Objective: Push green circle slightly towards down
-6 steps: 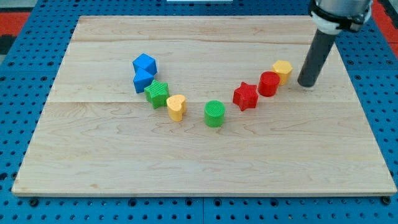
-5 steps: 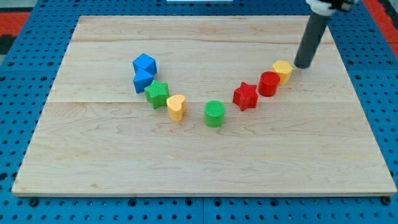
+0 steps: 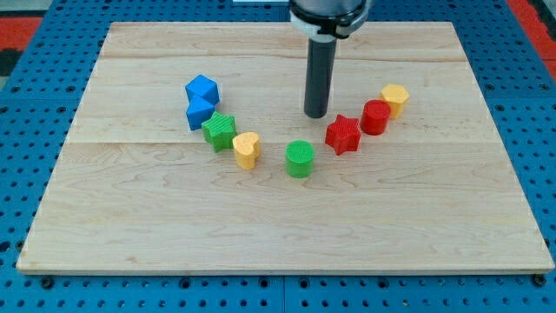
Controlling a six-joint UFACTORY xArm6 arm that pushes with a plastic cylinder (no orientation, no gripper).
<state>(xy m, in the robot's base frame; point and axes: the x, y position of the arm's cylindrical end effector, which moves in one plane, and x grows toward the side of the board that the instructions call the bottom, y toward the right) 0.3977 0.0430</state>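
Observation:
The green circle (image 3: 300,158) stands near the middle of the wooden board (image 3: 278,226). My tip (image 3: 315,115) rests on the board above it and slightly to its right, apart from it by about a block's width. The red star (image 3: 343,134) lies just right of my tip and below it. The rod rises straight up to the view's top edge.
To the green circle's left lie a yellow heart (image 3: 247,149), a green block (image 3: 221,130) and two blue blocks (image 3: 201,89) (image 3: 199,112). To the right, past the red star, stand a red cylinder (image 3: 376,116) and a yellow block (image 3: 394,99).
My tip has moved from the view's right, near the yellow block, leftward to just above the green circle. No block has moved.

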